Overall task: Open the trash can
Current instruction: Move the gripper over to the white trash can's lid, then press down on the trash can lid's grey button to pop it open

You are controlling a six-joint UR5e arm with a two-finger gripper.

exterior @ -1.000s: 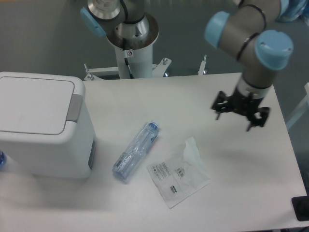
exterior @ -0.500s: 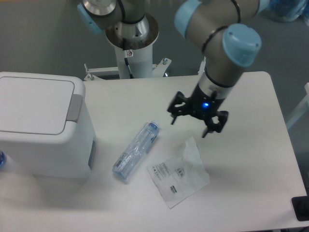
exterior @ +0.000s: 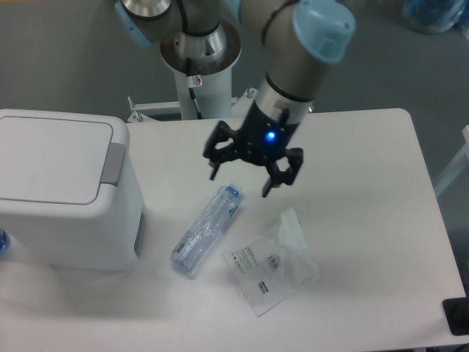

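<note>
The trash can [exterior: 62,187] is a big white boxy bin at the table's left edge. Its flat lid [exterior: 51,159] lies shut, with a grey push tab [exterior: 112,163] on the right side of the top. My gripper [exterior: 240,183] hangs above the table's middle, well to the right of the bin and apart from it. Its black fingers [exterior: 269,187] point down and are spread open with nothing between them. A blue light glows on the wrist.
A clear plastic bottle [exterior: 207,228] lies on its side just below the gripper, between it and the bin. A clear plastic packet [exterior: 272,262] with a label lies to the bottle's right. The arm's base column [exterior: 198,73] stands behind the table.
The gripper has swung left from the table's right side to above its middle, closer to the bin. It stayed open. Bin, bottle and packet have not moved.
</note>
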